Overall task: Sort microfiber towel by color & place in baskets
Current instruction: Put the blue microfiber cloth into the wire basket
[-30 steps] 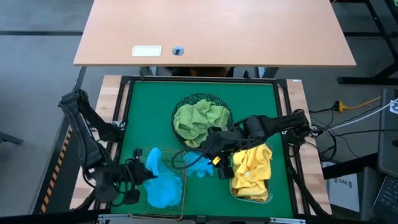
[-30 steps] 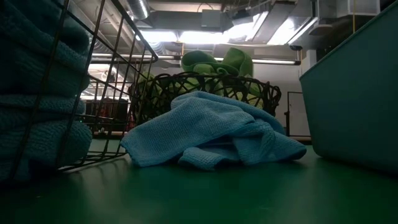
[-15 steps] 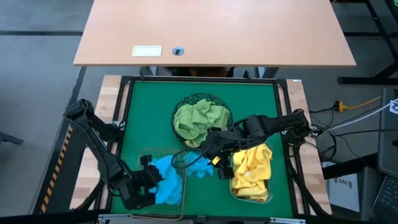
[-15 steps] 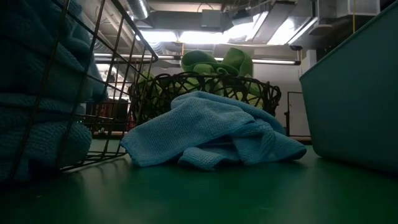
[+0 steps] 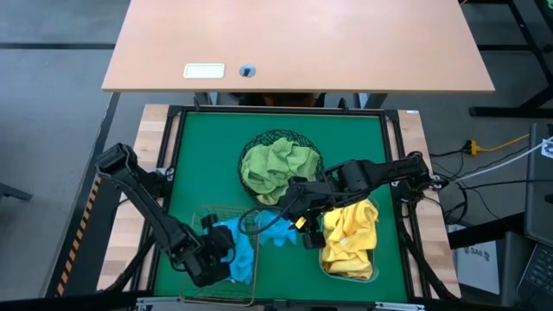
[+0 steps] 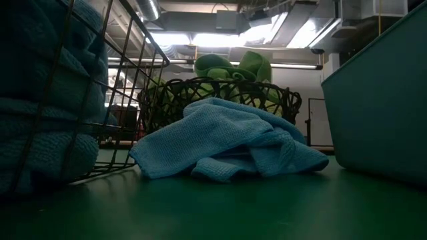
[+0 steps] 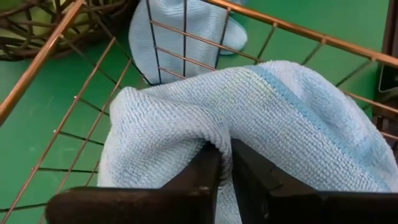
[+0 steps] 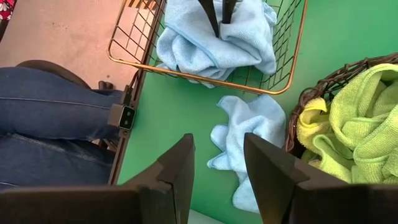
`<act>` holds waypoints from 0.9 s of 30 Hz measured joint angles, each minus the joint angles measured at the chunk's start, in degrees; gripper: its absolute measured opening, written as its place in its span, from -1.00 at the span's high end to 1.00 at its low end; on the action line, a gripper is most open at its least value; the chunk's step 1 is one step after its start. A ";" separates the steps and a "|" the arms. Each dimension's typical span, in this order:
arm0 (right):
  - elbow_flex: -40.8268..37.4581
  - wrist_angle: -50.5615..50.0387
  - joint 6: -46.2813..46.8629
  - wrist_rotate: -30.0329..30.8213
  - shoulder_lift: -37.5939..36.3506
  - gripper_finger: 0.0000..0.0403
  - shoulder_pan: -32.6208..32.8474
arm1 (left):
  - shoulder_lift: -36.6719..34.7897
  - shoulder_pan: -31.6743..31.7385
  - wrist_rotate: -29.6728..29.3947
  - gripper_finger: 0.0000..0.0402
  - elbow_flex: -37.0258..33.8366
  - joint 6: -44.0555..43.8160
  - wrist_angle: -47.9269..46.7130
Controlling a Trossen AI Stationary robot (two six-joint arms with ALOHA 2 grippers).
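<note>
My left gripper [image 5: 226, 252] reaches down into the copper wire basket [image 5: 201, 212] at the near left, shut on a sky-blue towel [image 7: 292, 118] that lies on the blue pile there. Another blue towel [image 5: 278, 230] lies crumpled on the green mat between the basket and the tub. The round black bowl [image 5: 257, 138] holds light green towels [image 5: 278, 166]. The translucent tub [image 6: 380, 100] at the near right holds yellow towels [image 5: 350, 233]. My right gripper [image 8: 219, 146] hangs open above the loose blue towel, holding nothing. My left gripper pinches a raised fold of the blue towel [image 7: 221, 142] between its two fingers. The fingers slant down into the basket from the table's near left. The towel rests on the blue pile inside the basket, slack, spread out beyond the fingers.
A person in jeans [image 8: 56, 118] stands close by the table's edge beside the copper basket. A wooden desk [image 5: 294, 43] lies beyond the far edge. Bare green mat [image 5: 203, 164] shows at the far left, left of the bowl.
My left gripper has gone down and to the right, tipping steeper, into the copper basket. The blue towel it carries has sunk from above the basket's rim onto the blue pile inside. My right arm has kept still.
</note>
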 joint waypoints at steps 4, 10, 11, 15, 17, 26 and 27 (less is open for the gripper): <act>-0.01 0.00 0.00 0.00 0.00 0.31 0.00 | 0.00 0.58 0.43 0.74 0.00 -0.69 0.24; 0.00 0.00 0.00 0.00 0.00 0.31 -0.02 | 0.02 1.82 3.70 0.53 0.00 -1.70 0.39; 0.00 0.00 0.00 0.00 0.00 0.31 -0.01 | 0.02 2.02 4.07 0.49 0.00 -1.70 0.39; 0.01 -0.01 0.00 0.00 0.00 0.31 0.00 | 0.02 2.88 4.93 0.39 0.00 -1.62 0.39; 0.01 0.00 0.00 0.00 0.00 0.31 0.00 | 0.02 3.24 5.68 0.38 0.00 -1.68 0.40; 0.01 -1.28 -2.00 1.52 0.00 0.31 4.86 | -1.40 1.62 5.19 0.38 1.56 -2.54 1.23; 0.01 -1.80 -3.11 2.62 0.00 0.31 6.12 | -1.82 1.20 4.42 0.38 1.96 -2.24 1.46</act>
